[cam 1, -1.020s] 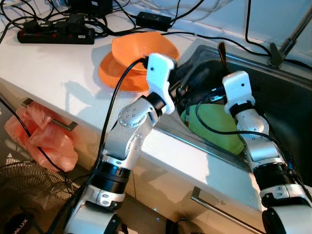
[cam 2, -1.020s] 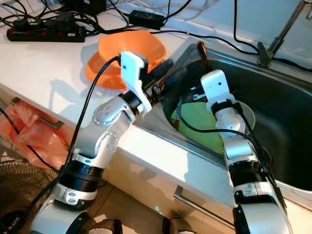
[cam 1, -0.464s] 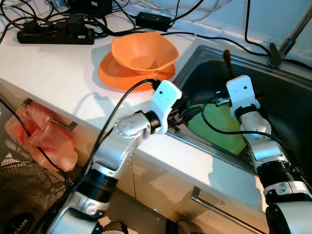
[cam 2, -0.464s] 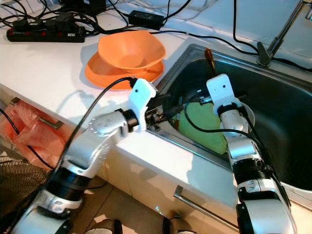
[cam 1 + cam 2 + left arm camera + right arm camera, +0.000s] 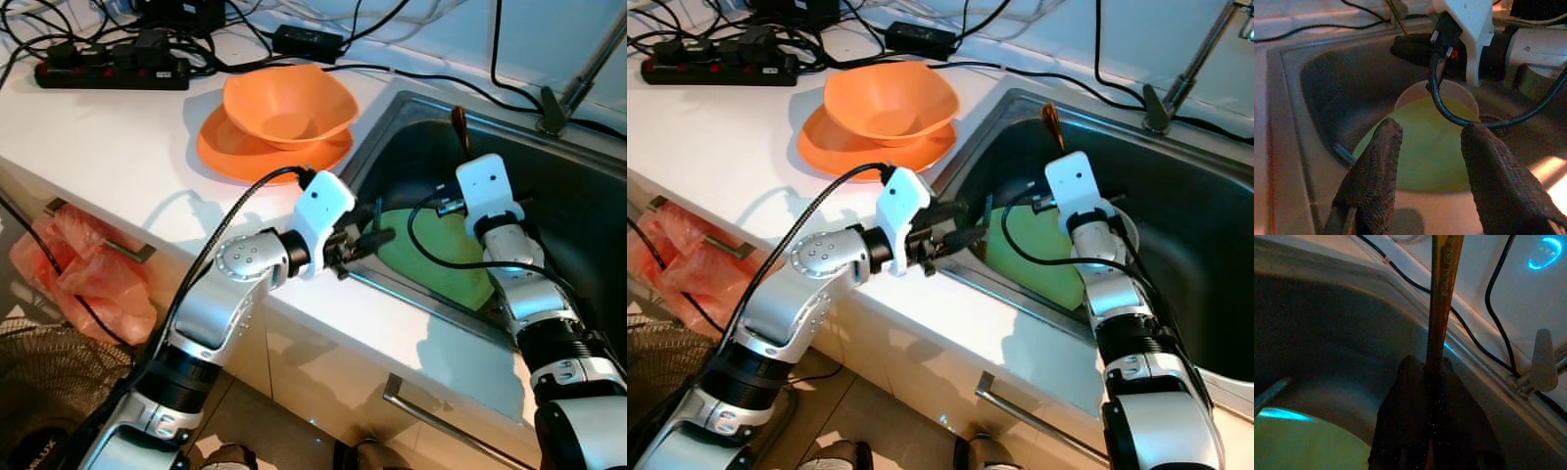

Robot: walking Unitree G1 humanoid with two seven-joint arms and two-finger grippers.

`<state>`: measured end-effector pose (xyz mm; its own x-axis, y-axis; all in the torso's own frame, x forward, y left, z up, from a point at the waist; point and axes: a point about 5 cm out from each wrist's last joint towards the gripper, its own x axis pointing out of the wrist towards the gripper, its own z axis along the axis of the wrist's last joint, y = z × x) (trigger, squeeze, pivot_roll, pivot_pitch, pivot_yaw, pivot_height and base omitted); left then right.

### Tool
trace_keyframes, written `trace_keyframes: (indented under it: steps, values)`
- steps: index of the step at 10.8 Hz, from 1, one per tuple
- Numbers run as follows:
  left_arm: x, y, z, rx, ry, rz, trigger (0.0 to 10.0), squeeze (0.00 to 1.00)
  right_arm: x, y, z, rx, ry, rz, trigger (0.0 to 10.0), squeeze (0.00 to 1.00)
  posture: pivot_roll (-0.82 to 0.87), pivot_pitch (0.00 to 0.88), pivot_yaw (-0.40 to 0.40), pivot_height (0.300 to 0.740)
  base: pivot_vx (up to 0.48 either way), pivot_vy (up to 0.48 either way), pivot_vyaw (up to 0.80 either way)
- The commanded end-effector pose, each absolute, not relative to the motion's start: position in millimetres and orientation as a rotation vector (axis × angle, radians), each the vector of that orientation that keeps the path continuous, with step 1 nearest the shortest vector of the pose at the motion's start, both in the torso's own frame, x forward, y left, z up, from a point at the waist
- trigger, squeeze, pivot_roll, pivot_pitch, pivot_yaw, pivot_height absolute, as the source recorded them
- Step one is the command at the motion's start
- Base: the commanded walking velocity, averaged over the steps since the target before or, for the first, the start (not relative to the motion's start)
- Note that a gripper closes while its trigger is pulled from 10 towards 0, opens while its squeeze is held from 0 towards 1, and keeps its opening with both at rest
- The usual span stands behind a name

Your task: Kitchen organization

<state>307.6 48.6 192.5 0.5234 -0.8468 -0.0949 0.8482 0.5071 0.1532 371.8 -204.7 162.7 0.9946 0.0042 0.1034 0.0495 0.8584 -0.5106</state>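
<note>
In the left eye view, the left pincer [image 5: 370, 238] reaches over the counter [image 5: 127, 147] edge at the near rim of the sink [image 5: 578, 206], its fingers pointing toward the green plate [image 5: 441, 259] that lies in the basin, tilted against the near wall. The plate sits just ahead of this pincer, between it and the right arm. An orange bowl [image 5: 289, 103] rests on an orange plate [image 5: 245, 152] further back on the counter.

In the right eye view, the right pincer [image 5: 1050, 132] rises above the plate's far side with a brown stick [image 5: 1051, 117] pointing upward.

The left wrist view shows the left pincer's fingers [image 5: 1376, 171] spread wide and empty, the plate straight beyond them.

The right wrist view shows the right pincer [image 5: 1427, 396] clamped on the stick, its long axis running along the fingers.
</note>
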Motion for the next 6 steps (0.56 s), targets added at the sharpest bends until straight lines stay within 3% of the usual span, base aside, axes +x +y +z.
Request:
trace_keyframes:
  steps: [1,2,3,4,6]
  values:
    - [303.8,46.0,192.0,0.202,0.011,-1.044,10.0,0.0,372.8,-207.7,163.1,-0.541,-0.088,-0.037,10.0,0.18,0.05,0.114,-0.045,0.74,0.0,0.0,0.0]
    - [303.9,46.3,192.5,0.201,0.012,-1.041,10.0,0.0,373.2,-206.5,161.4,-0.541,-0.08,-0.032,10.0,0.84,0.05,0.114,-0.045,0.74,0.0,0.0,0.0]
    - [304.2,46.2,192.8,0.201,0.011,-1.039,10.0,0.0,373.3,-206.1,160.5,-0.543,-0.073,-0.03,10.0,0.84,0.05,0.114,-0.045,0.74,0.0,0.0,0.0]
    - [304.6,45.9,193.4,0.198,0.011,-1.036,10.0,0.0,373.3,-204.8,159.1,-0.542,-0.07,-0.024,10.0,1.0,0.05,0.114,-0.045,0.74,0.0,0.0,0.0]
    - [304.7,46.5,193.2,0.195,0.016,-1.032,10.0,0.0,373.2,-204.5,159.1,-0.541,-0.075,-0.023,10.0,0.97,0.04,0.121,-0.045,0.74,0.0,0.0,0.0]
